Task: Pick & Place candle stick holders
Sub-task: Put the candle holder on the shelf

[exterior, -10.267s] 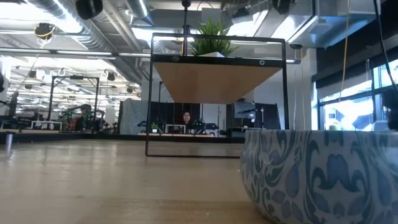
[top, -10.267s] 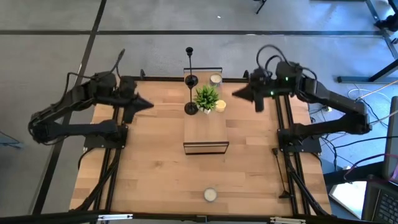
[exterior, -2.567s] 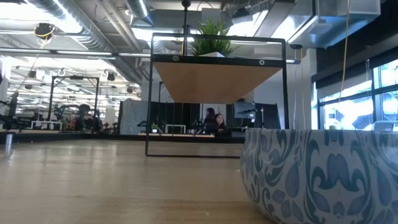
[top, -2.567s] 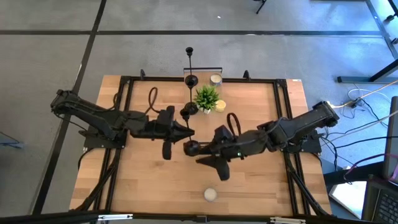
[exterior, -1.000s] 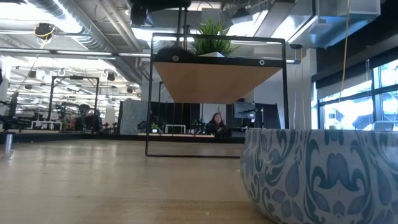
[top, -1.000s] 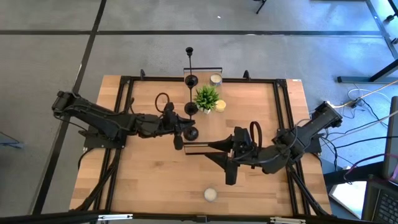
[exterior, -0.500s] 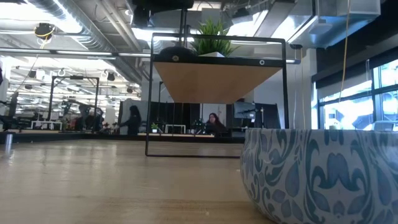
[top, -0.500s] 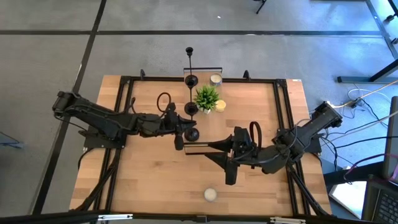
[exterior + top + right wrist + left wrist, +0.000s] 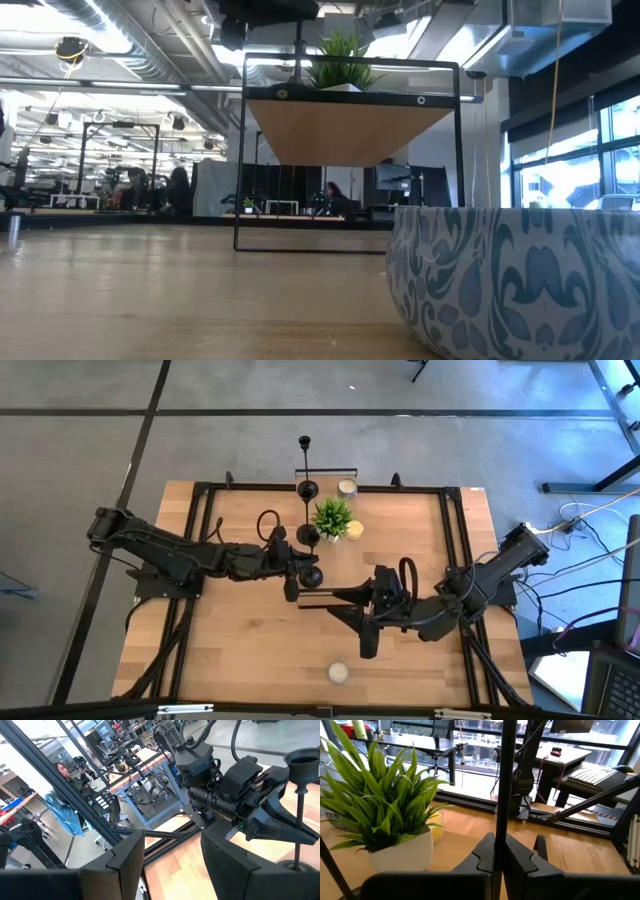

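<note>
While nothing says where these things should end up, here's my read, so take it as a guess. High view: a raised shelf (image 9: 345, 565) sits mid-worktop, reaching to the far edge, and all three holders line its left edge. The tall holder (image 9: 305, 465) is at the far left corner, the mid holder (image 9: 307, 535) is just beside the plant (image 9: 333, 515), and the third holder (image 9: 312, 575) is nearer the front edge with the left gripper (image 9: 300, 568) right on it. The right gripper (image 9: 335, 597) hangs at the shelf's front edge, carrying nothing. Low view: you're looking up at the shelf's underside past a patterned bowl (image 9: 515, 280). One thin rod pokes up at the left end, but I can't tell which holder it belongs to. Left wrist view: this settles it, the fingers (image 9: 520, 857) are squeezed together on the third holder's stem, plant close by. Right wrist view: its own fingers (image 9: 125, 855) stand apart with only air between them. Across the shelf you can see the other arm gripping the stem, cup on top, base on or barely above the wood, can't say which. So I'd say one holder is mid-move and not let go, with two standing free. Whether those two are finished or still waiting, the pictures don't tell me.
</note>
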